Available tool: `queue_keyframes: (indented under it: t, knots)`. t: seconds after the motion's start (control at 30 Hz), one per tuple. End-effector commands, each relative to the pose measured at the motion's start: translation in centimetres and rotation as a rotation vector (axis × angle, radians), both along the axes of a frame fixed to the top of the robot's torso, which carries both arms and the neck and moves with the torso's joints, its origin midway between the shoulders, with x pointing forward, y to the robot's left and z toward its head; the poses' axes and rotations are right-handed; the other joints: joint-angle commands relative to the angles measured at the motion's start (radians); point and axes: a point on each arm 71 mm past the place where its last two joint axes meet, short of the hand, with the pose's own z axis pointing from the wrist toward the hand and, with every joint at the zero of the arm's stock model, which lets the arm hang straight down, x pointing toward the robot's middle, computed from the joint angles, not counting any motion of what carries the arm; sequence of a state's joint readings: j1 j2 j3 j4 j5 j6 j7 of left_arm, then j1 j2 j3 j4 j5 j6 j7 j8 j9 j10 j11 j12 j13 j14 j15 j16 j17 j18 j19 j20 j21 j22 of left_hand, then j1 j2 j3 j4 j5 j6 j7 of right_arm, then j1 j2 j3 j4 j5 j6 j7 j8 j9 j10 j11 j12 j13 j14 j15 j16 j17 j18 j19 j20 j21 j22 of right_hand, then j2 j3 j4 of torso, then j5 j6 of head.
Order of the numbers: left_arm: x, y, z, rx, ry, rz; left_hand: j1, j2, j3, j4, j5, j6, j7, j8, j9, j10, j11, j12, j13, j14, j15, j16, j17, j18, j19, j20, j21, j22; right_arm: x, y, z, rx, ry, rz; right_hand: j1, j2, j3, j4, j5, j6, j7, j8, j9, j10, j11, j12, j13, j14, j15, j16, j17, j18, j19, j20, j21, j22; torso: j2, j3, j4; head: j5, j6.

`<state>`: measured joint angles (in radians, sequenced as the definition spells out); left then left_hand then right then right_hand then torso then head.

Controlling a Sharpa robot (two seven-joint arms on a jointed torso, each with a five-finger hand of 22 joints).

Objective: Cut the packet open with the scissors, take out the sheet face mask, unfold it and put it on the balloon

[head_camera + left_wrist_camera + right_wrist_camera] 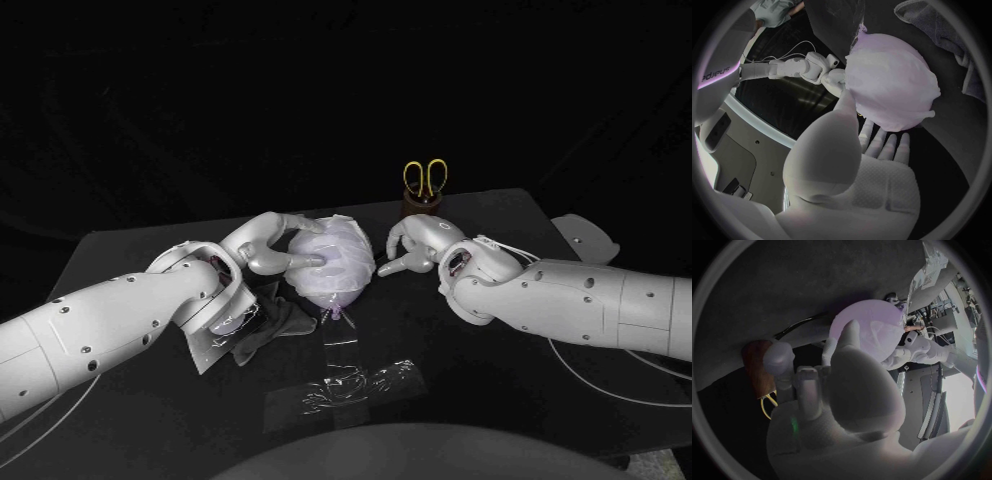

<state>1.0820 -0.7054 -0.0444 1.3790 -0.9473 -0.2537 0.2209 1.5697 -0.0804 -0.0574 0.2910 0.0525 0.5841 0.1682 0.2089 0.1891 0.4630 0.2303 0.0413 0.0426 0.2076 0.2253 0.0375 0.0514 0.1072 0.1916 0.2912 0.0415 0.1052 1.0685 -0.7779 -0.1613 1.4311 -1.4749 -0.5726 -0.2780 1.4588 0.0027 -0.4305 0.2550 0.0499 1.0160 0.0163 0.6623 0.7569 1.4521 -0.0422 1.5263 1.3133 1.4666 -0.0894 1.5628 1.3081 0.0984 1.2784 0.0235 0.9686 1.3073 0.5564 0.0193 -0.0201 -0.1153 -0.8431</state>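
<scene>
Balloon [340, 287] stands on the black bench [490, 385] between the two hands, with the white sheet mask [329, 245] draped over its top and sides. In the head view the left hand [267, 248] lies against the balloon's left side, fingers apart, one finger across its front and another over its top. The right hand [415, 248] is at its right side, fingers curled, tips just beside it; contact cannot be told here. Behind the balloon, yellow-handled scissors [424, 178] stand in a brown holder [423, 205]. A dark cloth [274, 325] lies in front of the balloon to its left, and a clear packet [346, 388] lies further in front.

The left wrist view adds the wrinkled mask [892, 80] closely: the left hand [867, 185] is flat with its fingers under the balloon, and the right hand [823, 70] is just beyond the balloon's far side.

The right wrist view shows the right hand [842, 410] with fingers curled before the balloon [870, 322], gripping nothing, the holder [756, 362] beside it, the left hand [920, 347] beyond, and the packet [932, 267].
</scene>
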Motion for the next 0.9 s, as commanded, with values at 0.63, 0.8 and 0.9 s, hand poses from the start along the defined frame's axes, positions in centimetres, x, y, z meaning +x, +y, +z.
queue_keyframes:
  t: [0.63,0.8,0.9]
  knots:
    - [-0.3,-0.3,-0.1,-0.070,0.042,-0.016,0.006,-0.005,-0.008,0.002,-0.004,-0.002,0.097,0.000,-0.001,-0.009,0.003,0.001,0.001,0.002,0.001,-0.001,0.001,0.010,0.001,0.001,0.004,-0.004,-0.1,-2.0,1.3,0.329,0.024,-0.056,0.135,0.128,-0.021,0.017,0.001,-0.083,0.046,-0.089,-0.068,0.034,0.034,-0.172,0.139,0.064,0.029,-0.037,0.174,0.039,-0.090,0.025,-0.164,-0.007,-0.005,-0.0035,-0.0017,0.000,0.023]
    - [-0.6,-0.2,0.3,-0.120,0.049,-0.019,0.008,-0.010,-0.009,0.002,-0.004,-0.001,0.096,0.001,-0.001,-0.008,0.002,0.002,0.001,0.003,0.000,-0.001,0.002,0.009,0.000,0.001,0.004,-0.004,0.0,-1.9,2.3,0.470,0.058,-0.082,0.143,0.158,-0.019,0.020,0.003,-0.109,0.061,-0.125,-0.091,0.035,0.047,-0.165,0.142,0.066,0.040,-0.034,0.178,0.037,-0.085,0.035,-0.157,-0.002,-0.005,-0.0033,-0.0014,0.001,0.026]
    - [-0.8,-0.3,0.5,-0.140,0.046,-0.026,0.011,-0.013,-0.008,0.002,-0.004,0.003,0.094,0.002,0.000,-0.004,0.001,0.002,0.002,0.003,-0.001,-0.001,0.002,0.009,-0.001,0.001,0.003,-0.005,0.1,-1.5,2.9,0.509,0.066,-0.096,0.140,0.177,-0.018,0.025,0.004,-0.108,0.066,-0.142,-0.103,0.043,0.051,-0.147,0.150,0.071,0.044,-0.027,0.190,0.034,-0.071,0.040,-0.135,0.008,-0.004,-0.0029,-0.0015,0.000,0.029]
